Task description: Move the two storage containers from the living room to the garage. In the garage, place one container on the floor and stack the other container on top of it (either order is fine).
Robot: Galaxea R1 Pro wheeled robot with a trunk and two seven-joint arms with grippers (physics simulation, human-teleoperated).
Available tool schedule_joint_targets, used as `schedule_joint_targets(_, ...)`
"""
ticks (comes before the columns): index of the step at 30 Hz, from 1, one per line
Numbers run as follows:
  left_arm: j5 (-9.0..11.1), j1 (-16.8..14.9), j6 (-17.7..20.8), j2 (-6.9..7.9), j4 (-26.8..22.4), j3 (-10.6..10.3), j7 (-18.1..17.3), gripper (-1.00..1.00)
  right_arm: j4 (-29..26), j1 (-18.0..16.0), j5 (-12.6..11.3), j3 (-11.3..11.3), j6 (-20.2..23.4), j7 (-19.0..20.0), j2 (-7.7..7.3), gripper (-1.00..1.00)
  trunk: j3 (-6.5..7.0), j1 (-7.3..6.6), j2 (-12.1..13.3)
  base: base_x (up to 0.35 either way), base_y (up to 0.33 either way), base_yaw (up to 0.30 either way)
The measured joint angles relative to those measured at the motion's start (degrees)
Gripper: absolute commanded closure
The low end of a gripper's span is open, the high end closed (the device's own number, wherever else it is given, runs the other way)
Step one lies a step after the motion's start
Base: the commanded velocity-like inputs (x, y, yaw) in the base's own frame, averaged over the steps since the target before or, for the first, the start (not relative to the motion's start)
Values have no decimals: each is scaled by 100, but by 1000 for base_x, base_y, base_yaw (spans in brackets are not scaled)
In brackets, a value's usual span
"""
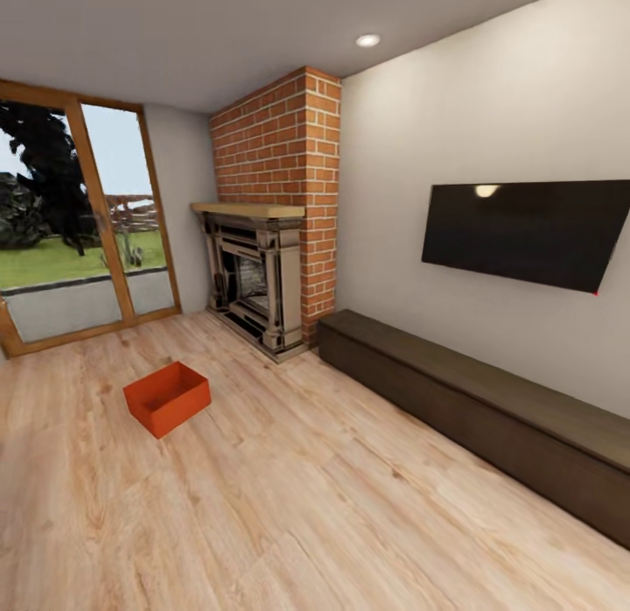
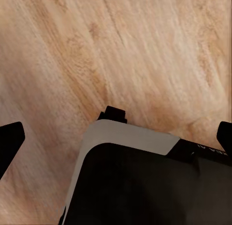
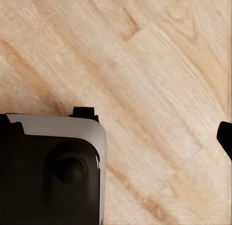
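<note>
I can read no text, label, brand or number anywhere. A few pale marks sit on the robot's dark base (image 2: 208,147) in my left wrist view, too small and blurred to make out.

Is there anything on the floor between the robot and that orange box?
Nothing visible. The orange storage container sits alone on the light wood floor, and bare planks run from it toward the camera. The fireplace and long dark cabinet stand off to the side, against the wall.
</note>
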Motion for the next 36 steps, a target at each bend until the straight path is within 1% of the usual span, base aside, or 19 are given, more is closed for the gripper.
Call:
schedule_joint_targets(10,12,0,-7,0,0,-1,0,-100,0,0,-6,-22,-50,6,-19,-100,0,0,0,317,-99,275)
schedule_joint_targets(18,17,0,-2,0,0,-2,0,-100,0,0,23,33,-13,-1,-20,-100,0,0,0,317,-99,276)
schedule_joint_targets(36,15,0,-2,0,0,-2,0,-100,0,0,2,-4,-30,-2,-20,-100,0,0,0,317,-98,277)
